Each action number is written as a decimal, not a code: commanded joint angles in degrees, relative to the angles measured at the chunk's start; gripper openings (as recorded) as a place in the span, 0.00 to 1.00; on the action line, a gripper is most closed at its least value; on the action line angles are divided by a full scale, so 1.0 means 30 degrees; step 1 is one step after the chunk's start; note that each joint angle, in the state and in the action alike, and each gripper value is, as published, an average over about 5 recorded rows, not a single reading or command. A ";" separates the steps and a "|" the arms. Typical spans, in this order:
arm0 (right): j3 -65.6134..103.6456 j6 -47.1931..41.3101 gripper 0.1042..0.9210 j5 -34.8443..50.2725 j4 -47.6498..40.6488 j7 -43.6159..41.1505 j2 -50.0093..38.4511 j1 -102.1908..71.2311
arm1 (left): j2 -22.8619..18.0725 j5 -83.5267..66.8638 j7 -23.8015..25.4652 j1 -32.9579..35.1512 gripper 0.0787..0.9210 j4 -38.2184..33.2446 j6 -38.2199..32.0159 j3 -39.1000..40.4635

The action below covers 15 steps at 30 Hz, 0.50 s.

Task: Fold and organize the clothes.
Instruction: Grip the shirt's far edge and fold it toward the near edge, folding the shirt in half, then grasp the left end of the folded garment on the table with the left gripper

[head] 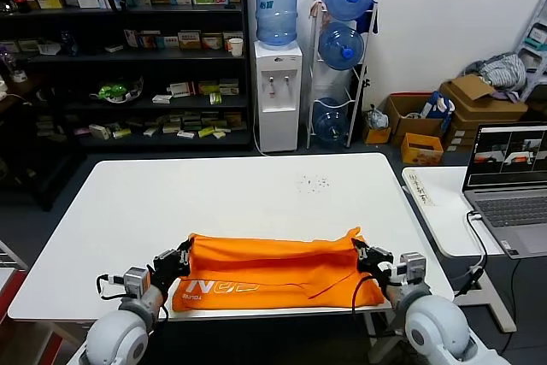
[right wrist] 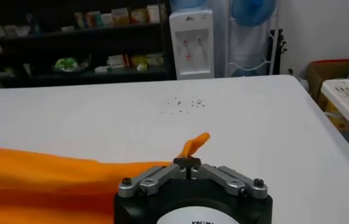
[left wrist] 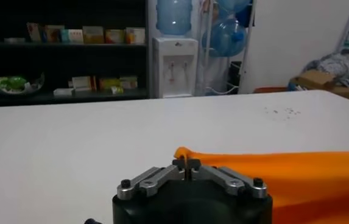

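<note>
The orange T-shirt [head: 273, 271] lies folded in a long band along the near edge of the white table [head: 256, 198], with white lettering showing at its near left. My left gripper [head: 181, 256] is shut on the shirt's far left corner [left wrist: 183, 152]. My right gripper [head: 363, 252] is shut on the shirt's far right corner [right wrist: 195, 145]. In each wrist view a small tip of orange cloth sticks out past the closed fingertips, and the rest of the shirt [left wrist: 296, 176] [right wrist: 46, 182] spreads sideways on the table.
A second white table with a laptop [head: 508, 185] stands to the right. Behind the table are dark shelves [head: 120, 57], a water dispenser [head: 278, 83] and cardboard boxes [head: 410, 126]. Small dark specks [head: 314, 183] lie on the tabletop.
</note>
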 commanded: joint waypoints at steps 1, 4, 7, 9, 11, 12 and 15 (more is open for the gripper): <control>0.1707 -0.0469 0.17 -0.0480 0.2447 -0.0049 -0.0600 -0.3773 | -0.0312 0.0810 0.0446 0.4152 0.14 -0.2088 0.0318 -0.1846; 0.2086 -0.0339 0.28 -0.0363 0.2607 0.0029 -0.0574 -0.3795 | -0.0474 0.1125 0.0436 0.4561 0.26 -0.2285 0.0601 -0.2210; 0.2584 -0.0205 0.37 -0.0283 0.2696 -0.0014 -0.0615 -0.3717 | -0.0549 0.1232 0.0431 0.4762 0.36 -0.2325 0.0893 -0.2440; 0.2953 -0.0081 0.43 -0.0289 0.2779 -0.0075 -0.0618 -0.3753 | -0.0701 0.1202 0.0449 0.4733 0.43 -0.2163 0.0982 -0.2532; 0.3255 0.0032 0.50 -0.0283 0.2816 -0.0105 -0.0551 -0.3809 | -0.0954 0.1069 0.0483 0.4463 0.50 -0.1806 0.1047 -0.2527; 0.3363 0.0073 0.54 -0.0299 0.2802 -0.0117 -0.0498 -0.3829 | -0.1100 0.0964 0.0503 0.4225 0.54 -0.1576 0.1100 -0.2481; 0.3497 0.0129 0.65 -0.0340 0.2734 -0.0126 -0.0269 -0.3884 | -0.1438 -0.0073 0.0461 0.3067 0.64 -0.0797 0.1535 -0.2148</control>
